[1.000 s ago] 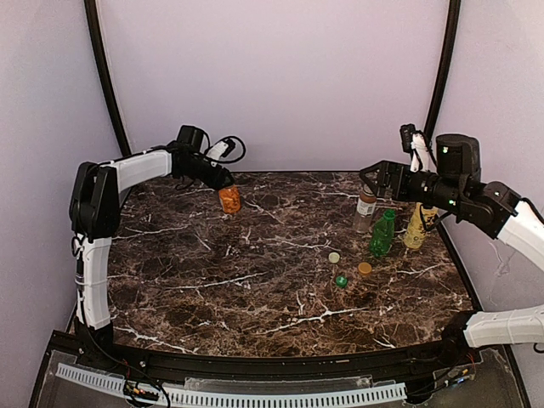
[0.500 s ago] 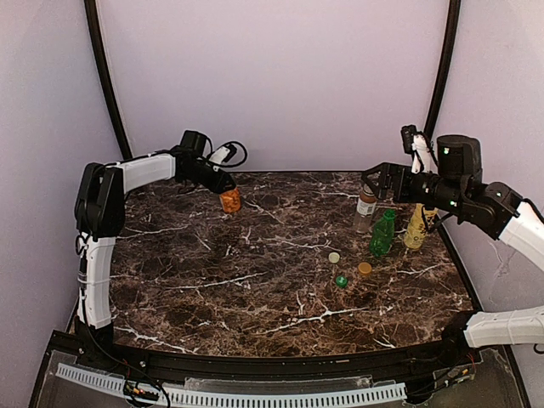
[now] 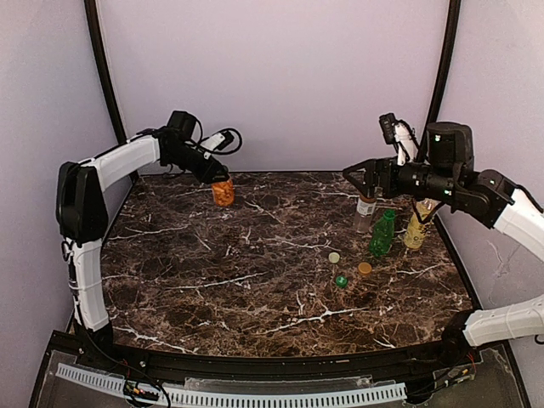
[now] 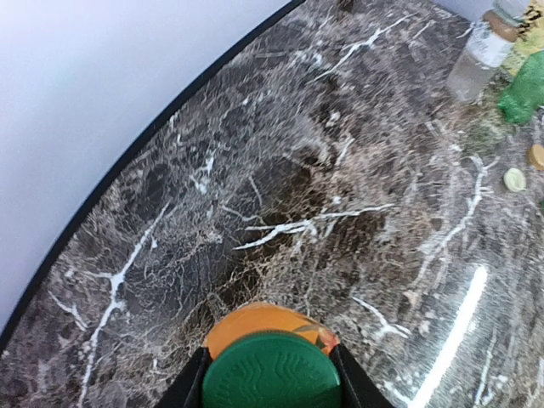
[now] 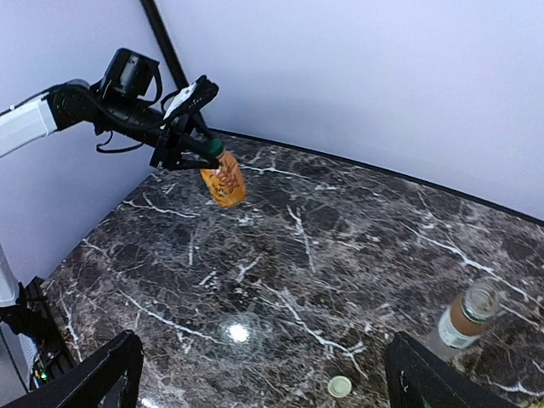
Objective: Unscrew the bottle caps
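Observation:
At the table's back left, my left gripper (image 3: 216,176) is shut on the green cap (image 4: 272,374) of the short orange bottle (image 3: 223,195), which hangs tilted under it, base close to the marble. The same orange bottle (image 5: 223,180) shows far off in the right wrist view. My right gripper (image 3: 358,180) stands wide open and empty, high above the clear brown-label bottle (image 3: 365,211). Beside that bottle stand the green bottle (image 3: 382,234) and the pale yellow bottle (image 3: 416,225), all uncapped.
Three loose caps lie in front of the bottles: a pale cap (image 3: 334,257), a green cap (image 3: 341,280) and an orange cap (image 3: 365,268). The dark marble table (image 3: 212,280) ends at a straight back edge by the wall.
My left gripper tightened on the cap and carried the orange bottle a little back and left. The right arm swung leftward and up, still open.

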